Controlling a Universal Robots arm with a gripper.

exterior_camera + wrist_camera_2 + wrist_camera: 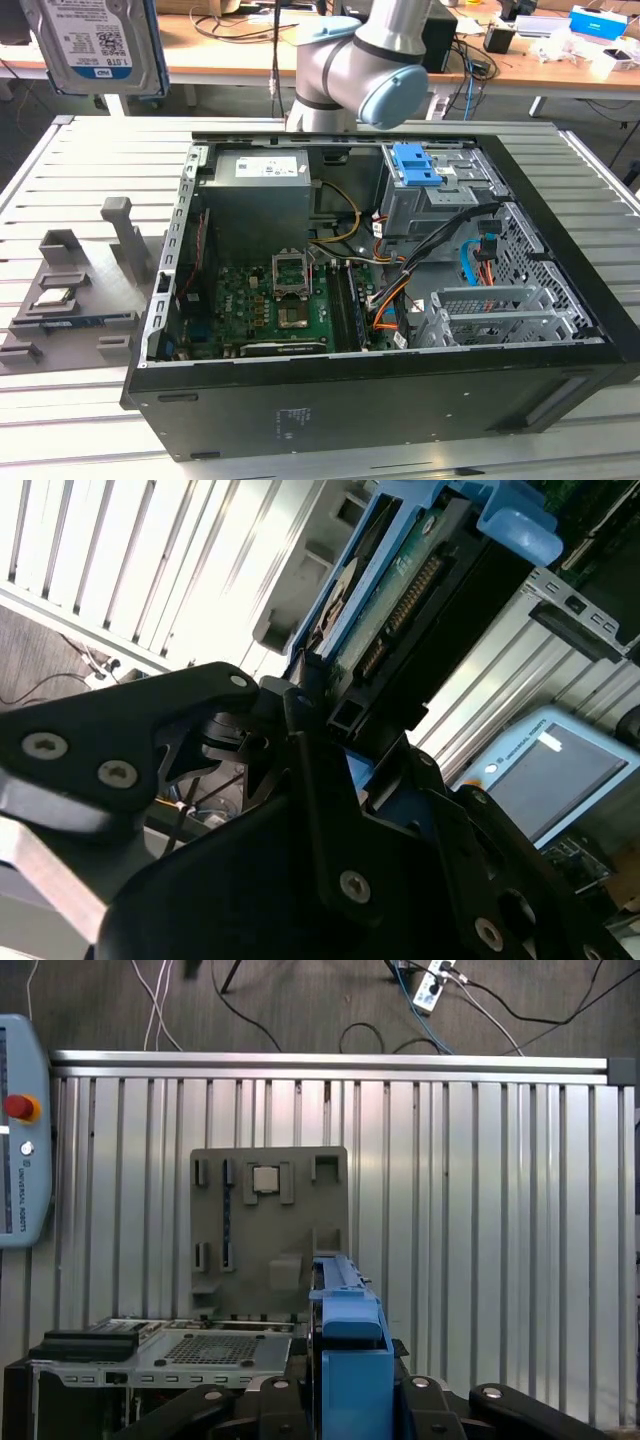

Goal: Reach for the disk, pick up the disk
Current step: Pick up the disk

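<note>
Watching from the side in the exterior view, the disk [95, 45] is up in the air at the exterior view's left, label facing out, blue rails on both edges, well clear of the bench [90, 150]. The arm [360, 60] is bent over the back of the open case [350, 410], which lies on its side. A blue bracket [415, 165] sits in the drive cage inside. Beside the case, at the exterior view's left, is a grey tray [70, 335] with a chip [55, 297] on it.

In the second wrist view, the hand [305, 705] is clamped on the disk [400, 590]. The black fingers [200, 695] press onto its near end, and you can see the connector strip and blue rail running away from them. A pendant [550, 780] lies on the slats behind.

In the first wrist view, looking straight down, the disk [350, 1350] shows edge-on as a blue rail, squeezed in the hand [350, 1400]. Far below are the tray [300, 1210] with its chip [265, 1180], a corner of the case [150, 1345] and the pendant [20, 1130] at the edge of the bench [480, 1210].
</note>
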